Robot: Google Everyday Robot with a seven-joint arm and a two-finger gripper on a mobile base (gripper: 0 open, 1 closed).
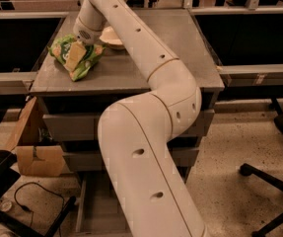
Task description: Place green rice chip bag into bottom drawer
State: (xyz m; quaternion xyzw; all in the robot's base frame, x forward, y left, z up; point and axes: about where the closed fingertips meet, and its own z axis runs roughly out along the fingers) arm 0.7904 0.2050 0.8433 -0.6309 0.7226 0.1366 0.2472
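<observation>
The green rice chip bag (68,58) lies crumpled on the left part of the grey cabinet top (180,58). My gripper (80,44) is at the end of the long white arm, right on top of the bag. The bottom drawer (94,209) stands pulled out low at the cabinet's foot. It is a grey tray, mostly hidden behind my arm's lower link.
A white bowl (111,37) sits just right of the bag, partly behind the arm. Two shut drawers (67,127) are below the top. A cardboard box (35,154) and a cable (32,196) are at the left on the floor, and a chair base (269,181) at the right.
</observation>
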